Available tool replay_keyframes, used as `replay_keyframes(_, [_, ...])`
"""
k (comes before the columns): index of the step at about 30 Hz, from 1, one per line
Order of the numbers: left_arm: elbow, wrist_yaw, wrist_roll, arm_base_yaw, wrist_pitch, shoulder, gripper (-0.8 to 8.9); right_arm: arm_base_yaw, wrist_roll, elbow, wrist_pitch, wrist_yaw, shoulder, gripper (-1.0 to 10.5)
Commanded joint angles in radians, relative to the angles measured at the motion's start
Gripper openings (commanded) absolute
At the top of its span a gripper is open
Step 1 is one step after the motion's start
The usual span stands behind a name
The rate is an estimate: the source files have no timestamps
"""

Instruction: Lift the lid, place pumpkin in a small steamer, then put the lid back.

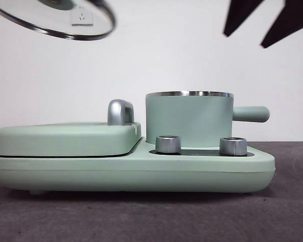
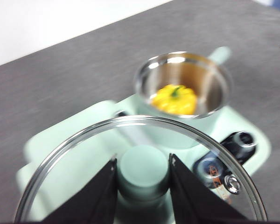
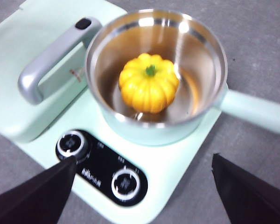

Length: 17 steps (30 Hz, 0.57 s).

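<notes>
The round clear-glass lid with a shiny steel rim (image 2: 130,154) hangs tilted in the air, its smooth mint-green knob (image 2: 143,169) clamped between the two black jaws of the left gripper (image 2: 143,179). In the front view only part of the glass disc (image 1: 65,20) shows, cut off at the top corner.

Beyond those jaws stands the round mint-green small steamer (image 2: 182,84), uncovered, its inside polished reflective steel. The glossy, ribbed yellow-orange pumpkin with a green stem (image 3: 149,83) sits on the steamer's floor; from the front the pot's wall (image 1: 189,121) hides it completely.

The right gripper (image 3: 144,186) hovers above the matte mint-green appliance base (image 3: 177,172), its jaws wide apart, their tips flanking the black control panel with two steel knobs (image 3: 102,169). A curved grey handle (image 3: 51,60) crowns the flat mint-green cover (image 1: 65,138). The desk (image 3: 261,46) is dull grey.
</notes>
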Motion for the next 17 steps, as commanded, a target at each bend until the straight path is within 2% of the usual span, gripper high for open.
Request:
replay_keyframes(1, [0.016,0.057,0.004,-0.007,0.087,0.047,0.11,0.006,0.024,-0.063,0.029,-0.001,-0.087,4.5])
replay_keyframes(10, [0.016,0.093,0.013,-0.026,0.377,0.253,0.11,0.006,0.07,-0.202,0.021,-0.002,-0.285,4.5])
replay_keyframes(17, [0.02,0.097,0.015,-0.052,0.675,0.458,0.11,0.006,0.071,-0.233,0.011,-0.003,-0.305,4.5])
